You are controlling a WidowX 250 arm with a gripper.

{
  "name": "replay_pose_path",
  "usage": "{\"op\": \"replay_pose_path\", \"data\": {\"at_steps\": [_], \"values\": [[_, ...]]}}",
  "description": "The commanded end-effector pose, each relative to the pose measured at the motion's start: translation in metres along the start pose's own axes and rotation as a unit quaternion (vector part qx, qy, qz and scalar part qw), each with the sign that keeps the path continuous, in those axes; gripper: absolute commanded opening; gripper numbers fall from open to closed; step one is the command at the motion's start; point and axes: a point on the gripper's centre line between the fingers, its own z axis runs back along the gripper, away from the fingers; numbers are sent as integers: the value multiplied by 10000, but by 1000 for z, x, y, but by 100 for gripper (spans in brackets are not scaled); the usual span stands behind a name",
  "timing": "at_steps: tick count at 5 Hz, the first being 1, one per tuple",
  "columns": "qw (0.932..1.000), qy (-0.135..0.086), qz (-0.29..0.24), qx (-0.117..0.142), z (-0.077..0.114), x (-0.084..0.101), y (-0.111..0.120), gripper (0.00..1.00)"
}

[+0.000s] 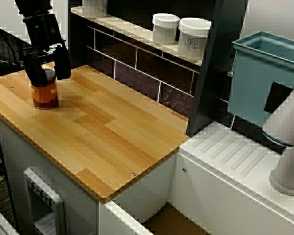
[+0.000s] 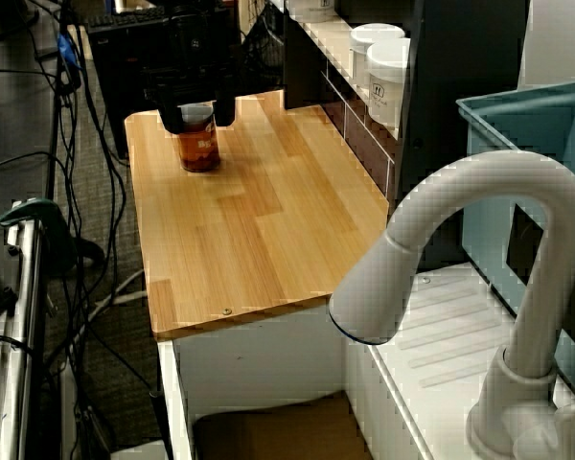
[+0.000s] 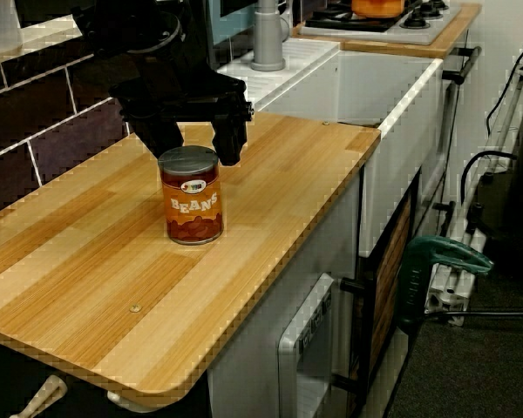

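Observation:
An orange can labelled BEANS (image 3: 192, 198) stands upright on the wooden counter (image 3: 270, 200), near its far end, away from the tiled wall. My black gripper (image 3: 196, 148) hangs right over it, open, one finger on each side of the can's silver lid, fingertips a little below the top rim. I see no firm contact with the can. The view from above shows the can (image 1: 44, 93) under the gripper (image 1: 49, 72) at the counter's far left corner. Seen past the tap, the can (image 2: 199, 146) sits below the gripper (image 2: 197, 113).
Three white jars (image 1: 165, 28) (image 1: 193, 38) stand on the tiled ledge behind the counter. A teal bin (image 1: 264, 78), a white tap (image 2: 479, 249) and a ribbed drainboard (image 1: 235, 156) lie to the right. Cables (image 2: 77, 192) run over the floor beside the counter.

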Motion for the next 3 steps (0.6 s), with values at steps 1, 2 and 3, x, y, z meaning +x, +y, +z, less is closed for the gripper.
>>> {"op": "replay_pose_path", "data": {"at_steps": [1, 2, 3], "values": [[10000, 0, 0, 0, 0, 0, 0, 100], [10000, -27, 25, 5, 12, 16, -7, 100], [9995, -211, 207, 69, 36, 29, -12, 100]]}}
